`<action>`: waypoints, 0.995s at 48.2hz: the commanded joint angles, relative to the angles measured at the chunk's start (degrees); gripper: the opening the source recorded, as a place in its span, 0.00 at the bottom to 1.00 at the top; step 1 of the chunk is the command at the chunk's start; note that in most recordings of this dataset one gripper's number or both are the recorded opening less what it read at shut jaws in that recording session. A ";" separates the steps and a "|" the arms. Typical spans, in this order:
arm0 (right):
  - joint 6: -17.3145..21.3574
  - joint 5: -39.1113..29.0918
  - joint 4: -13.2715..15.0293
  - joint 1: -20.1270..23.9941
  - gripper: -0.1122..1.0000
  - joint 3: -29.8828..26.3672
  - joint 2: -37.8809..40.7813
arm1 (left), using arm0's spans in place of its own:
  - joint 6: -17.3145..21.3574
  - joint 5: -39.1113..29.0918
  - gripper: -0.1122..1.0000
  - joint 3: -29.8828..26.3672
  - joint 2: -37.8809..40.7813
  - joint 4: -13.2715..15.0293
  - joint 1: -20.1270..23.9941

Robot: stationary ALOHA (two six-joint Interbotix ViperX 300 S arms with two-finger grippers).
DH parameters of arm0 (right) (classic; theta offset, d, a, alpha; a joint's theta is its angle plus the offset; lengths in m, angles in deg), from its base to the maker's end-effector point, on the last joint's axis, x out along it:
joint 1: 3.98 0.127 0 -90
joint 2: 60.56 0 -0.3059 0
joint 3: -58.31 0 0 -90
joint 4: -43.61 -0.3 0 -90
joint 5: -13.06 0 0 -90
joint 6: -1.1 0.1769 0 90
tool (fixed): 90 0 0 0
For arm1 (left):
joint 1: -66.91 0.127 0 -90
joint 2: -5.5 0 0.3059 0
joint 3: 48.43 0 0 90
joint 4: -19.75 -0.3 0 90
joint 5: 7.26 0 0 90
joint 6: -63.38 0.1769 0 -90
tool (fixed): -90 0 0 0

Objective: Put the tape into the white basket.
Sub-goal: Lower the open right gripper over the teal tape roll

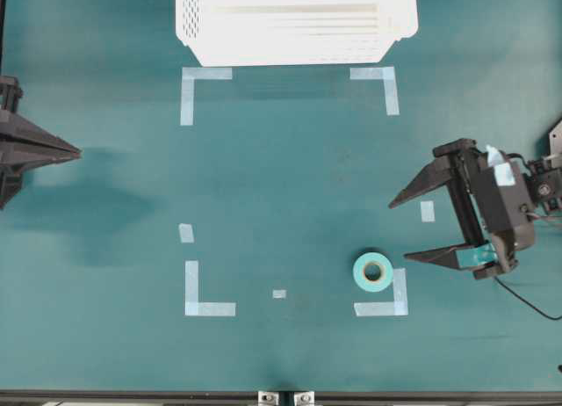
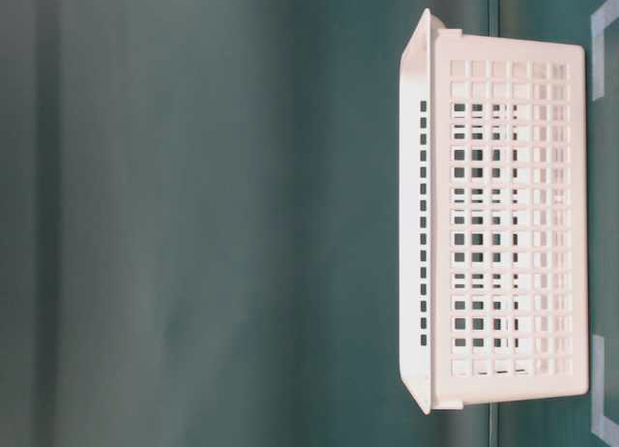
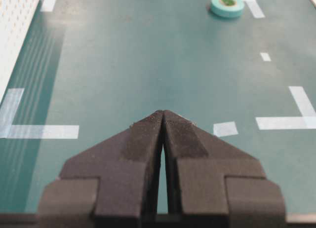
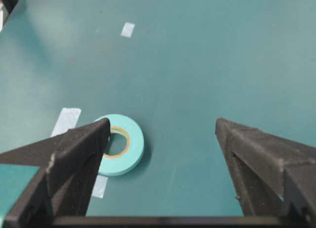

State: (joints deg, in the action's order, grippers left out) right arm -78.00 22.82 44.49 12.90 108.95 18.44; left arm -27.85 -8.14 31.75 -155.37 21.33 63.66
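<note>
Right gripper [image 4: 163, 134] jaws wide, tape [image 4: 120, 144] unlabelled, flat on table.

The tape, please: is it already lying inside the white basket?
No, the tape lies on the table, apart from the white basket.

The tabletop [image 1: 281, 186] lies open through its middle, with only flat tape marks [image 1: 206, 74] on it. The white basket [image 1: 294, 24] blocks the middle of the far edge. The tape [image 1: 373, 271] stands alone toward the near right corner, bare surface all round, seemingly clear of the right gripper [image 1: 406, 227], whose wide-spread fingers [image 1: 421, 184] leave a broad gap.
</note>
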 commanded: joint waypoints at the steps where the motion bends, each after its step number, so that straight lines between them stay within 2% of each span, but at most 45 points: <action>1: 0.09 0.18 -0.09 0.35 0.97 -1.58 0.70 | 0.09 0.53 0.01 -0.44 -0.18 0.00 0.26; 17: 0.26 -0.53 -0.09 2.81 0.97 -3.69 5.89 | 0.09 0.53 0.01 -0.44 0.00 -0.09 0.35; 26: 2.55 -1.76 -0.09 4.92 0.97 -5.19 8.79 | 0.00 0.62 0.01 -0.44 0.00 -0.09 0.53; 48: 3.16 -4.13 -0.09 5.80 0.97 -7.56 13.97 | 0.00 0.62 0.01 -0.44 0.00 -0.09 0.53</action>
State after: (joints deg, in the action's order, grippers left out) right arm -74.92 19.48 44.58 18.52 103.15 32.23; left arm -27.85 -8.06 32.10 -155.89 21.24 63.75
